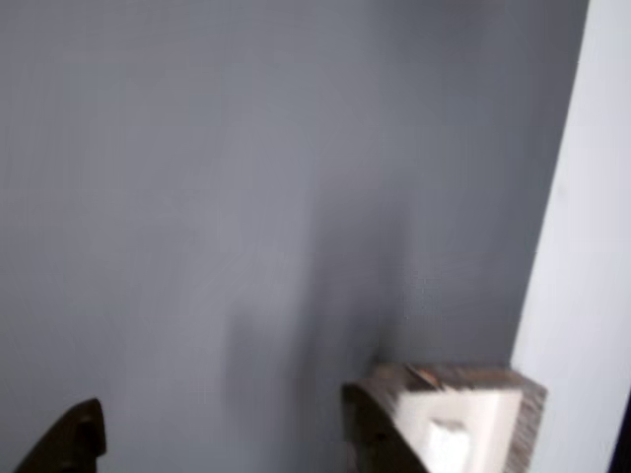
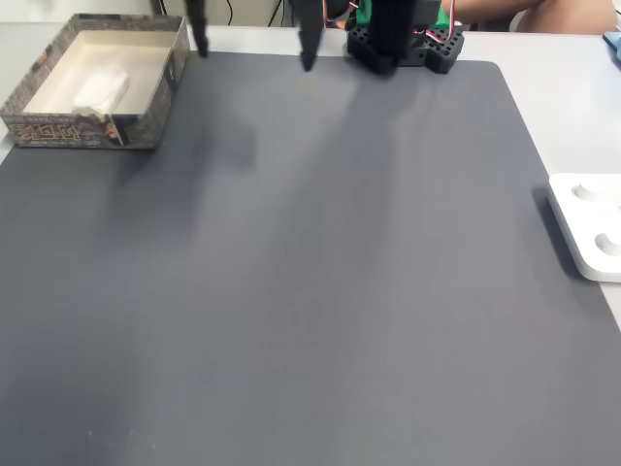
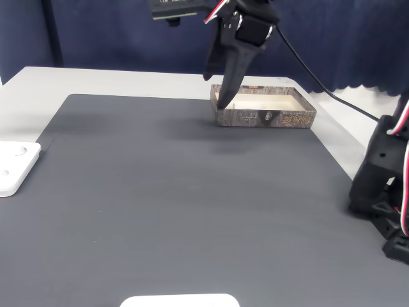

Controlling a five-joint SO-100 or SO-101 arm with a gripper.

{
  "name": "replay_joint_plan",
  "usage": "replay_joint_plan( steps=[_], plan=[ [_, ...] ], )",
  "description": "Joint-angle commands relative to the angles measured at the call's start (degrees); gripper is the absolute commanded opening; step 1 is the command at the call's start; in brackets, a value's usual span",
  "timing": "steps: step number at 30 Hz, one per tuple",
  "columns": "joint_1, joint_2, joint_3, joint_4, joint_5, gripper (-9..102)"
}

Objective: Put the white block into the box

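Gripper (image 2: 254,47) fingers hang spread and empty above the dark grey mat, just beside the open box with pale beige inner walls and a speckled brown-grey rim (image 2: 146,83). Inside that box lies the small oblong white block with rounded edges (image 2: 100,92), resting on the floor toward one side. It looks light and soft, likely to give a little under pressure, so I judge a gentle pinch across its short width would suit; well away from the box, a flat white device with round wells (image 2: 592,238) sits at the side edge of the tabletop.

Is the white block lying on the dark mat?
No, the white block lies inside the box, on its pale floor.
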Motion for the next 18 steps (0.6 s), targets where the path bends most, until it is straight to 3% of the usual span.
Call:
replay_joint_plan(
  steps=[1,11,18],
  plan=[
    [-6.5,7.56,2.72,-3.34,-6.5,30],
    [-20.83,14.15,13.01,-6.68,-31.73,3],
    [-28.04,17.31,18.11,-7.12,-40.25,-2]
  ],
)
